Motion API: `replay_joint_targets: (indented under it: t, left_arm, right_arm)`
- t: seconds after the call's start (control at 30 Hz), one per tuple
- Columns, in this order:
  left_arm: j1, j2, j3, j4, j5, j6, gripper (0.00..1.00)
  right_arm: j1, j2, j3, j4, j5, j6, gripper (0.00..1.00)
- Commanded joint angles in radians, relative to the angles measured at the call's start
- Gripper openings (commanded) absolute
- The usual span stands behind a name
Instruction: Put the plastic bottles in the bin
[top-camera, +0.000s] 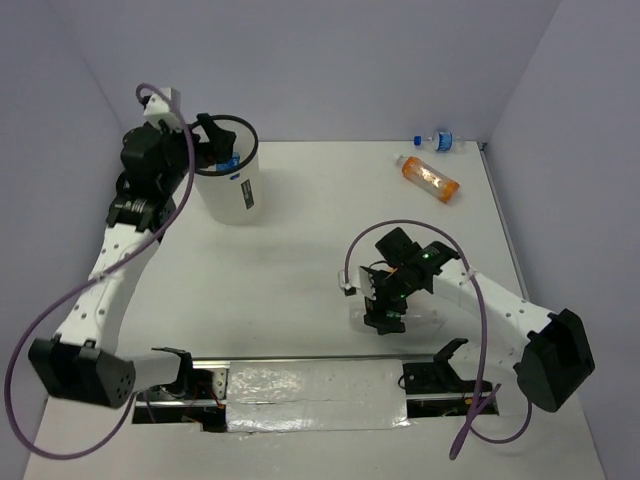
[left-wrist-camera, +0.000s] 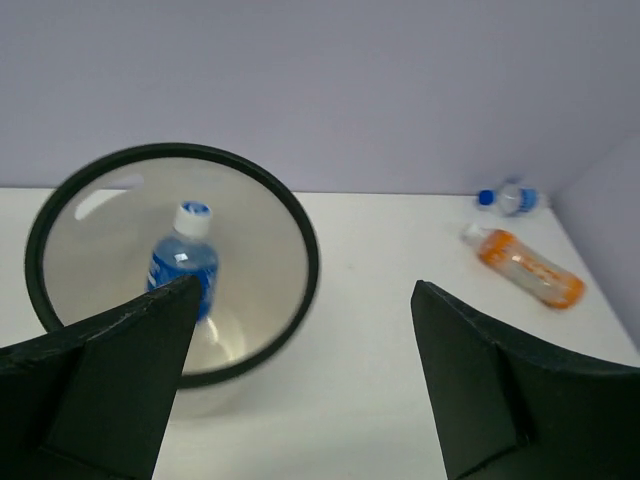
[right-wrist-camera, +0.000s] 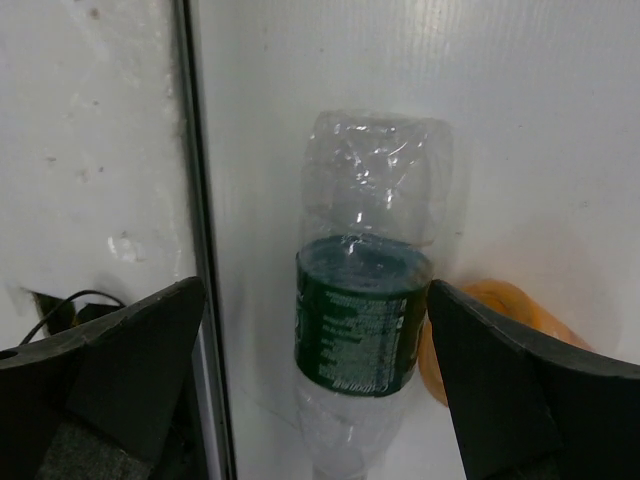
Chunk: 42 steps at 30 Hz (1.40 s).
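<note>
Between right gripper (right-wrist-camera: 315, 295) tips, spread wide: green-label bottle (right-wrist-camera: 355, 330) | left gripper (left-wrist-camera: 305, 288) parted, above bin (left-wrist-camera: 170, 150)

Between the matt black right fingers (right-wrist-camera: 110, 370) lies the green-label bottle (right-wrist-camera: 365, 300), thin clear plastic, crinkled and glossy, its label a duller film. The table (right-wrist-camera: 520, 120) beneath is smooth white with a faint sheen. Beyond the equally matt left fingers (left-wrist-camera: 110, 390), the bin (left-wrist-camera: 170, 150) has a smooth white plastic wall and a shiny black rim.
</note>
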Motion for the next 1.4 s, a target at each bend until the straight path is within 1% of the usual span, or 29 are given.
replay_joint_targets:
  t: [0.0,0.03,0.07,0.13,0.17,0.27,0.37,0.43,0.53,0.57,0.67,0.7,0.77,0.8,0.83,0.87,0.9,0.97,1.0,1.07,1.1,1.13,1.17,1.2,1.23,1.27,1.3,1.33,1.37]
  left_arm:
    - [0.003,-0.142,-0.112,-0.031,0.121,-0.09,0.99]
    - [0.003,-0.177,-0.14,-0.039,0.132,-0.105,0.99]
    - [0.003,-0.247,-0.195,-0.048,0.138,-0.119,0.99]
    - [0.003,-0.32,-0.246,-0.077,0.151,-0.159,0.99]
    - [0.004,-0.393,-0.269,-0.086,0.154,-0.171,0.99]
    - [0.003,-0.541,-0.386,-0.105,0.16,-0.232,0.99]
    - [0.003,-0.676,-0.474,-0.119,0.158,-0.286,0.99]
    - [0.001,-0.761,-0.517,-0.117,0.165,-0.323,1.0]
    - [0.001,-0.853,-0.62,-0.073,0.197,-0.424,0.99]
    - [0.001,-0.874,-0.673,-0.057,0.207,-0.485,0.99]
    - [0.001,-0.932,-0.775,0.024,0.233,-0.602,0.99]
    - [0.001,-0.944,-0.796,0.041,0.243,-0.622,0.99]
    - [0.001,-0.973,-0.85,0.119,0.266,-0.659,0.98]
    - [0.003,-0.978,-0.862,0.136,0.272,-0.662,0.98]
    - [0.001,-0.981,-0.872,0.15,0.28,-0.664,0.98]
    - [0.001,-0.98,-0.882,0.162,0.287,-0.661,0.98]
    - [0.001,-0.98,-0.885,0.182,0.304,-0.661,0.98]
    - [0.003,-0.967,-0.892,0.205,0.321,-0.659,0.97]
    - [0.001,-0.96,-0.895,0.226,0.336,-0.659,0.97]
    - [0.0,-0.955,-0.904,0.252,0.347,-0.668,0.99]
    - [-0.001,-0.948,-0.907,0.283,0.355,-0.671,0.99]
    - [-0.004,-0.943,-0.913,0.299,0.358,-0.676,0.99]
    - [-0.011,-0.937,-0.915,0.309,0.358,-0.677,0.99]
    - [-0.019,-0.923,-0.915,0.325,0.352,-0.674,0.99]
    - [-0.025,-0.915,-0.912,0.331,0.346,-0.668,1.0]
    - [-0.048,-0.905,-0.91,0.338,0.34,-0.665,0.99]
    - [-0.062,-0.882,-0.908,0.343,0.332,-0.659,0.99]
    - [-0.08,-0.868,-0.905,0.36,0.311,-0.648,0.99]
    - [-0.123,-0.854,-0.904,0.368,0.298,-0.641,0.99]
  right_arm:
    - [0.056,0.047,-0.021,0.162,0.105,0.106,1.0]
    - [0.07,0.071,-0.03,0.187,0.154,0.127,1.0]
    - [0.081,0.084,-0.036,0.208,0.176,0.139,1.0]
    - [0.105,0.113,-0.056,0.269,0.228,0.177,0.99]
    - [0.113,0.123,-0.062,0.286,0.242,0.187,0.99]
    - [0.131,0.171,-0.082,0.345,0.291,0.219,0.98]
    - [0.157,0.219,-0.104,0.406,0.352,0.26,0.95]
    - [0.17,0.239,-0.116,0.42,0.366,0.276,0.92]
    - [0.193,0.243,-0.131,0.431,0.371,0.286,0.84]
    - [0.196,0.24,-0.133,0.426,0.366,0.289,0.78]
    - [0.197,0.217,-0.111,0.394,0.298,0.286,0.68]
    - [0.194,0.205,-0.098,0.348,0.262,0.28,0.61]
    - [0.194,0.15,-0.039,0.267,0.134,0.259,0.55]
    - [0.196,0.122,0.015,0.238,0.047,0.251,0.52]
    - [0.194,0.116,0.048,0.202,0.005,0.242,0.49]
    - [0.194,0.113,0.085,0.14,-0.032,0.228,0.38]
    - [0.193,0.12,0.163,0.116,-0.06,0.228,0.31]
    - [0.191,0.143,0.246,0.043,-0.121,0.213,0.19]
    - [0.184,0.174,0.333,0.029,-0.135,0.216,0.18]
    - [0.171,0.218,0.43,-0.02,-0.183,0.237,0.18]
    - [0.165,0.27,0.538,-0.032,-0.205,0.251,0.18]
    - [0.142,0.298,0.594,-0.045,-0.26,0.274,0.17]
    - [0.129,0.329,0.705,-0.052,-0.288,0.338,0.16]
    - [0.115,0.385,0.763,-0.048,-0.314,0.375,0.16]
    - [0.086,0.415,0.812,-0.037,-0.336,0.473,0.16]
    - [0.069,0.444,0.908,0.001,-0.374,0.53,0.16]
    - [0.053,0.494,0.951,0.024,-0.391,0.585,0.16]
    - [0.035,0.518,0.988,0.055,-0.407,0.708,0.16]
    - [0.004,0.538,1.046,0.125,-0.429,0.772,0.16]
